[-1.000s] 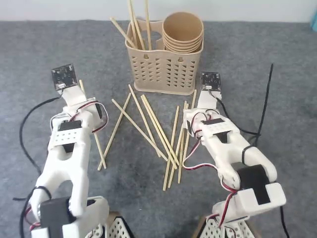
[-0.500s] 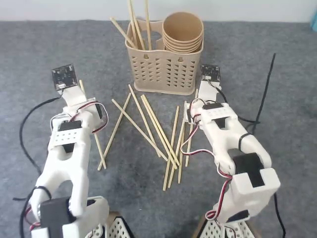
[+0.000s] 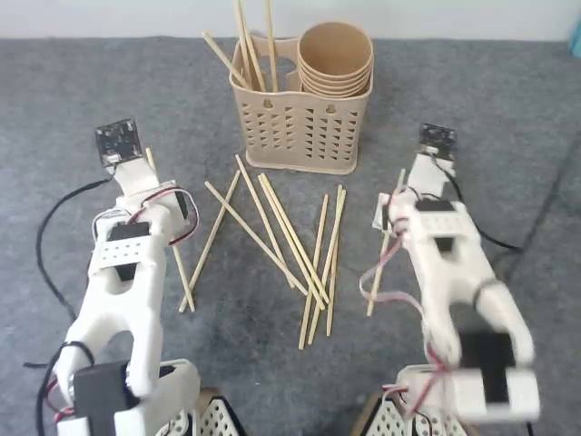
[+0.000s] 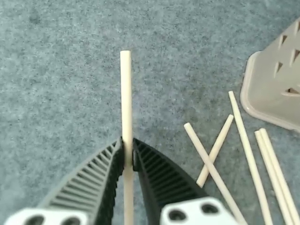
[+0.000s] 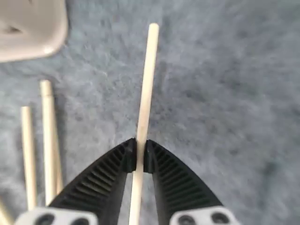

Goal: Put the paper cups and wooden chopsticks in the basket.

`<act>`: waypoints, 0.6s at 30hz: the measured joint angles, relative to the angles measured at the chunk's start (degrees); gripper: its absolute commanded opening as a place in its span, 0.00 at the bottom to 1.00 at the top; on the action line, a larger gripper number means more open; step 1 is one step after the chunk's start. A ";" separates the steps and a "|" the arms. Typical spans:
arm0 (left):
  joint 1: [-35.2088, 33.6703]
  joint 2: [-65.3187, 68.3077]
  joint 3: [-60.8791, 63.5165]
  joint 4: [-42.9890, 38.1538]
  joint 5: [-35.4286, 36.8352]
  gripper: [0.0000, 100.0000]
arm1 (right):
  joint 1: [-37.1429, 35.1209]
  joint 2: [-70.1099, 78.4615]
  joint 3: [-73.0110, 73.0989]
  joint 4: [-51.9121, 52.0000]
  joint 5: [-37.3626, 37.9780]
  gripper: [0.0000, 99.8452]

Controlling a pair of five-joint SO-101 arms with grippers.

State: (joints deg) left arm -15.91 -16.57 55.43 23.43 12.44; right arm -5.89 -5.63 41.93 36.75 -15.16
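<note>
The beige basket (image 3: pixel 300 127) stands at the back centre of the grey mat. A stack of paper cups (image 3: pixel 336 56) sits in its right compartment, and a few chopsticks (image 3: pixel 245 45) stick up from the left one. Several loose chopsticks (image 3: pixel 290 241) lie fanned out in front of it. My left gripper (image 4: pixel 125 143) is shut on a chopstick (image 4: pixel 125 93) lying left of the pile, low over the mat. To the right of the pile, my right gripper (image 5: pixel 139 143) is shut on another chopstick (image 5: pixel 147 79), which also shows beside the right arm (image 3: pixel 386 245).
A basket corner shows in the left wrist view (image 4: pixel 276 84) and the right wrist view (image 5: pixel 28 28). Black cables trail at the far left (image 3: pixel 45 245) and far right (image 3: pixel 536 218). Bare mat lies to either side of the arms.
The right arm has swung right, away from the pile and the basket, carrying one chopstick with it. The left arm has not moved.
</note>
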 measured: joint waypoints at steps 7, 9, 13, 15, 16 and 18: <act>0.00 -0.18 2.11 -3.52 -0.44 0.01 | 0.18 -28.57 13.45 0.18 2.73 0.01; 0.00 -0.35 2.11 -3.96 -0.44 0.01 | 0.26 -36.22 15.47 0.18 2.81 0.01; 0.00 -0.35 2.11 -4.22 -0.70 0.01 | 0.26 -49.67 16.35 0.18 2.99 0.01; 0.00 -0.35 2.11 -4.22 -1.85 0.01 | -0.09 -55.12 16.35 -1.41 2.99 0.01; 0.00 -0.35 2.20 -4.40 -2.55 0.01 | -0.97 -57.49 16.35 -2.55 2.99 0.01; 0.00 -0.35 2.64 -5.01 -3.16 0.01 | -3.43 -61.45 16.35 -5.98 2.99 0.01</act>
State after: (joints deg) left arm -15.91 -16.92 58.07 18.42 9.27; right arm -9.32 -67.08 58.29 30.77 -12.18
